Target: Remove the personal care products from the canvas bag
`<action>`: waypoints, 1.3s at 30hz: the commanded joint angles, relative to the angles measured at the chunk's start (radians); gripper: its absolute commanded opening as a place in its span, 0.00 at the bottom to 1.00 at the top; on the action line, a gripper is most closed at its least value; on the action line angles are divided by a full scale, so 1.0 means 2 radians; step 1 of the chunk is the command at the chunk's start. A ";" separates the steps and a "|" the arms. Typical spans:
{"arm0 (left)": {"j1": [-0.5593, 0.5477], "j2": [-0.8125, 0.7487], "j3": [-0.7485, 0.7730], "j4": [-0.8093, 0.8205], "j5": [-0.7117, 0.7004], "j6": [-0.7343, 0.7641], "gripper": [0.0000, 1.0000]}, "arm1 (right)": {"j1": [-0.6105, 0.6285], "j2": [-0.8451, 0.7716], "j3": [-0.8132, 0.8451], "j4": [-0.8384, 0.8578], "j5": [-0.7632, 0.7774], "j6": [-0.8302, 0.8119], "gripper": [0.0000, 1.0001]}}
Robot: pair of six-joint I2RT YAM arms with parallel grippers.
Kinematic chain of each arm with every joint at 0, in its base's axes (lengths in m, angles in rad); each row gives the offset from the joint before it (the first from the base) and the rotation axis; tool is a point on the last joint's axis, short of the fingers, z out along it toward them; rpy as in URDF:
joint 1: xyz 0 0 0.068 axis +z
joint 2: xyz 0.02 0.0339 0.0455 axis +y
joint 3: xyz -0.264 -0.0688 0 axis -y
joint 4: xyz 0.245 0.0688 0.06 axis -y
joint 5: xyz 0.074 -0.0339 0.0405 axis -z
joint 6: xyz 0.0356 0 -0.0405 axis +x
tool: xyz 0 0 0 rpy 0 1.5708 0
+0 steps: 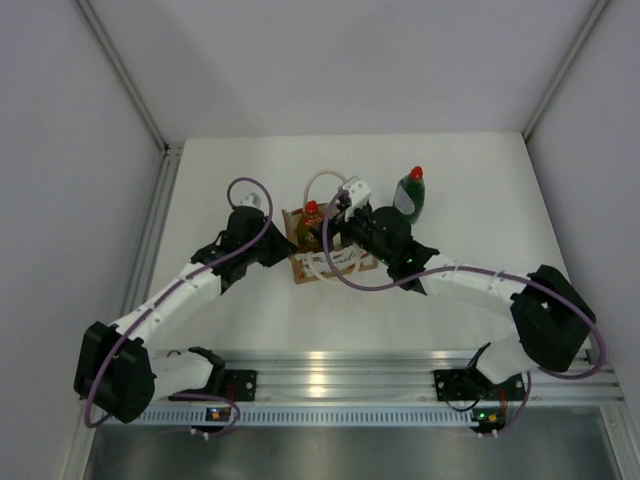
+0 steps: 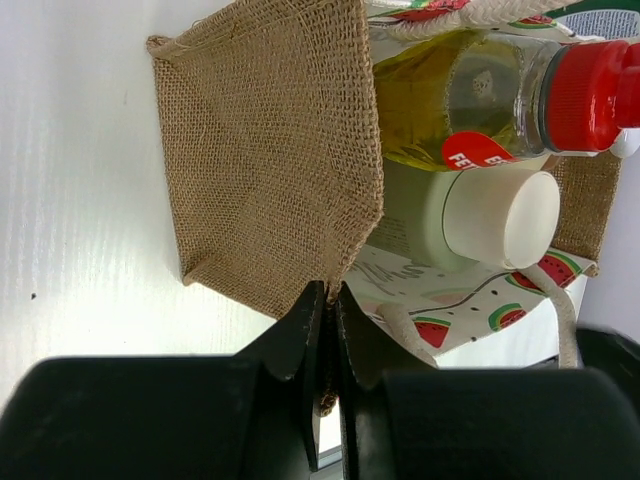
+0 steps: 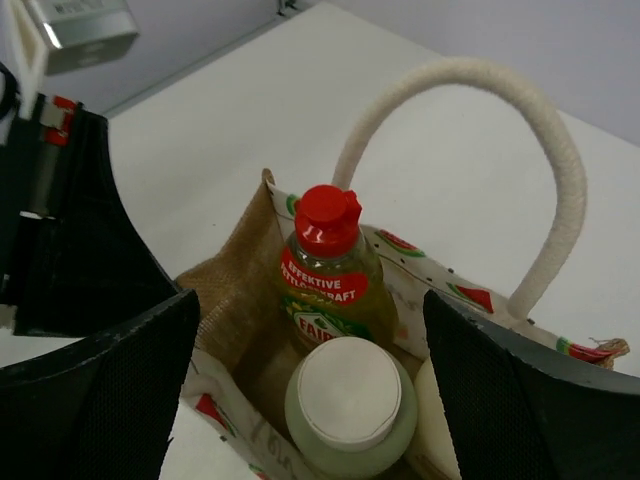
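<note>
1. Black fingers of the left gripper [image 2: 327, 305] are pressed together on the burlap wall of the canvas bag [image 2: 270, 160], pinching its rim.
2. The right gripper [image 3: 308, 298] hangs over the bag's mouth with its jaws spread wide, one on each side of the opening, and nothing is held between them.
3. Under the right gripper, the yellow bottle [image 3: 330, 290] stands upright inside the bag, its red cap uppermost.
4. The pale greenish cylinder [image 3: 350, 405] stands in the bag too. Its white cap faces up and its side touches the yellow bottle.
5. One cream rope handle [image 3: 480, 90] arches over the bag's far side.
6. The bag sits on the white tabletop [image 1: 250, 320] between the two grippers, and small watermelon prints show on its pale band.
7. The dark green bottle [image 1: 410, 195] stands upright on the tabletop outside the bag, red cap on. It is near the right gripper, on the side away from the left arm.
</note>
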 commanded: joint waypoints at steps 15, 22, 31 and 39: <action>-0.001 0.008 0.013 0.009 0.013 0.009 0.08 | 0.009 0.128 0.114 0.063 0.050 -0.002 0.70; -0.001 0.004 0.014 0.009 0.013 0.010 0.08 | 0.010 0.149 0.123 0.070 0.047 0.003 0.62; -0.001 0.007 0.014 0.010 0.015 0.009 0.08 | 0.011 0.166 0.116 0.097 0.049 0.000 0.48; -0.001 0.004 0.009 0.009 0.012 0.009 0.08 | 0.011 0.173 0.119 0.102 0.041 -0.007 0.23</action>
